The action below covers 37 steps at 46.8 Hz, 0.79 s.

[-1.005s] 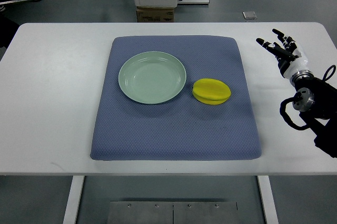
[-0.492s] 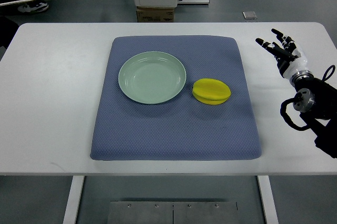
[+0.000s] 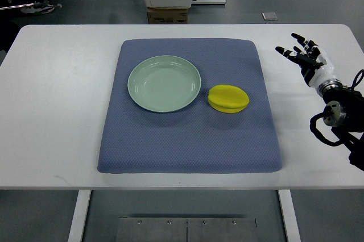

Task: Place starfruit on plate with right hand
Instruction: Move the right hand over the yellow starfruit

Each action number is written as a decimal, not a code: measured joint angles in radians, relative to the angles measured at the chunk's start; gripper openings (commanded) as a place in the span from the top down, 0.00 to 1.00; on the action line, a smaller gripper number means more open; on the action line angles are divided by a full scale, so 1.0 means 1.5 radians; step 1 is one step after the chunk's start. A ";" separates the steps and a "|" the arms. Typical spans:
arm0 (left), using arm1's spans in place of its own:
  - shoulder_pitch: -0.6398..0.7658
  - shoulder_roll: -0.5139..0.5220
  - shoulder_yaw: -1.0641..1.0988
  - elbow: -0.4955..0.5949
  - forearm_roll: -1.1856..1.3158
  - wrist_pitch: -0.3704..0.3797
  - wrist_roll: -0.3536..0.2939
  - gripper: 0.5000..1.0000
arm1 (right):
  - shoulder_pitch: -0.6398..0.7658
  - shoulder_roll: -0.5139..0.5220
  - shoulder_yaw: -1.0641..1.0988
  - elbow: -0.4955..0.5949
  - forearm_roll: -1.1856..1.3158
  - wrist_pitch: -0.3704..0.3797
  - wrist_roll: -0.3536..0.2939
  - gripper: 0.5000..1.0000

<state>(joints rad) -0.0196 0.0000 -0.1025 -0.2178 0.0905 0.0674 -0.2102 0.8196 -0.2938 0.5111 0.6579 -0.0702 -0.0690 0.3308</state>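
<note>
Although the task calls for a grasp, the top view shows the right robot hand [image 3: 304, 57] released, fingers spread and holding nothing, above the bare counter [image 3: 57, 111] near its right edge. The starfruit [image 3: 228, 98] lies well apart from it, toward the picture's left and slightly nearer the robot, on the blue mat [image 3: 187, 145]. Its long axis runs roughly left to right across the picture. The plate [image 3: 164, 83] sits just beside the starfruit on its left; whether the two touch cannot be told. The right robot hand is the only one visible; no left arm shows.

The starfruit is yellow and smooth, with a ridge along its length, so the surface is judged slippery. The plate is pale green, round, shallow and glossy, probably ceramic or hard plastic. The mat is a padded, dimpled fabric with rounded corners. The counter is flat, matte white.
</note>
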 measured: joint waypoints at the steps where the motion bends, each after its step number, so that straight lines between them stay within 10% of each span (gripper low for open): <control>1: 0.000 0.000 0.000 0.000 0.000 0.000 0.000 0.00 | 0.000 -0.002 -0.001 0.004 -0.006 0.003 0.000 0.00; 37: 0.000 0.000 0.000 0.000 0.000 0.000 0.000 0.00 | 0.003 -0.058 -0.045 0.152 -0.158 0.006 0.009 0.00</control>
<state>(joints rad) -0.0194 0.0000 -0.1026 -0.2178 0.0905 0.0675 -0.2101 0.8239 -0.3802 0.4434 0.8857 -0.3069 -0.0598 0.3438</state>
